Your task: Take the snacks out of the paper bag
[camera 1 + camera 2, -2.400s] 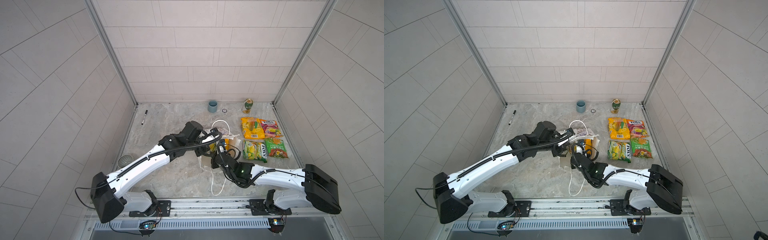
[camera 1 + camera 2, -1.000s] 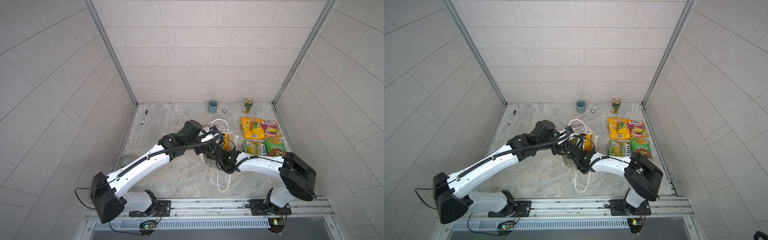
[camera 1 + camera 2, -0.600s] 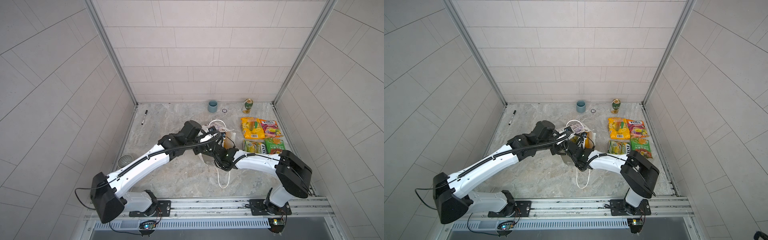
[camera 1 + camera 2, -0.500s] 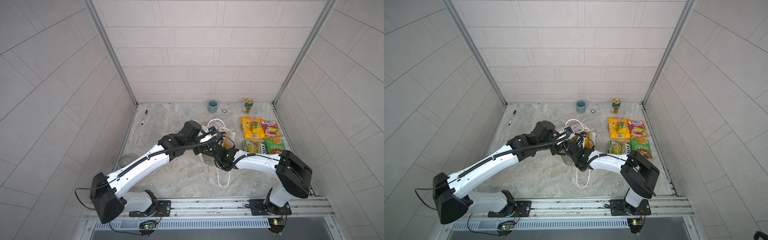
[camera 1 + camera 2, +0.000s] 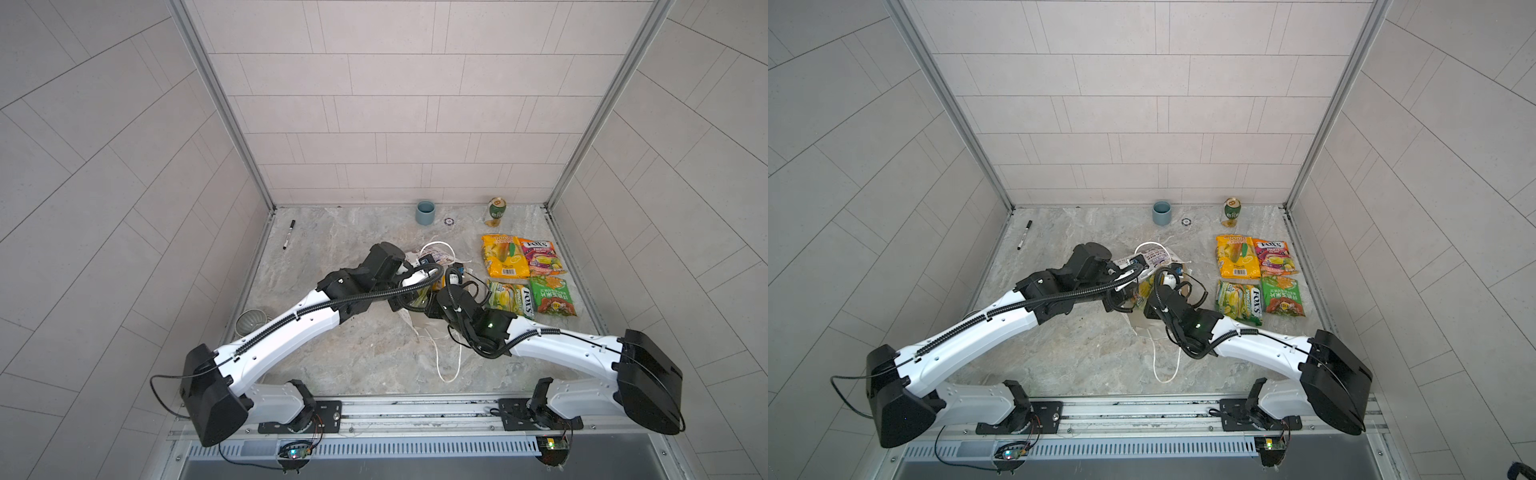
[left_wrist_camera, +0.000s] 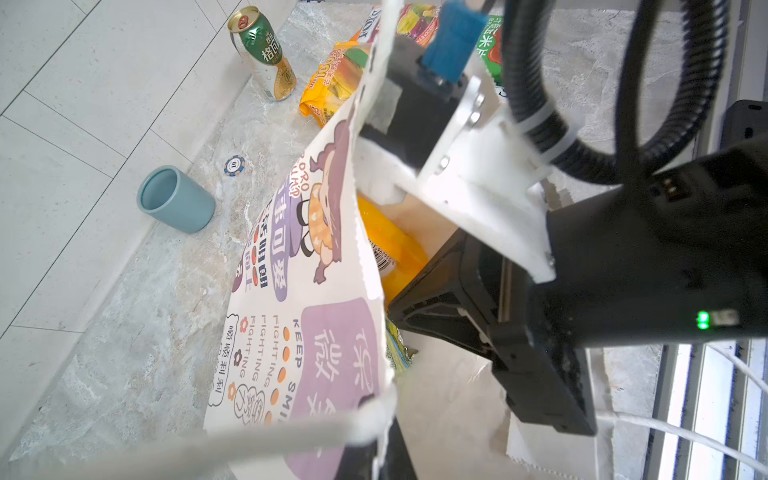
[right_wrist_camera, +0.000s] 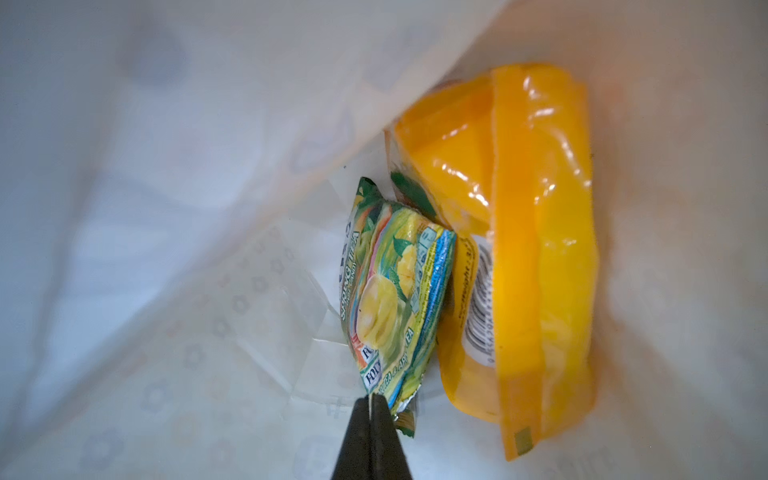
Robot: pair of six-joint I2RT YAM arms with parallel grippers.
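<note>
Jaws of the right claw (image 7: 370,405), which were standing apart a second ago, are now pressing together deep inside the paper bag (image 6: 291,291), right at the lower corner of the green-yellow packet (image 7: 386,299); they seem to be nipping its foil edge, though I cannot be fully sure. The left claw (image 6: 376,440) is staying clenched on the bag's far rim and keeping the mouth open. So the next snack is probably getting ready for lifting out, while the orange packet (image 7: 532,249) is lying just beside it in the bag and four packets (image 5: 505,259) are already lying on the worktop (image 5: 353,353). The green-yellow packet is showing "FOX'S" and "SPRING TEA", the orange one a barcode; the bag's far side is reading "KEEP SMI…" and "FIGHTING"
</note>
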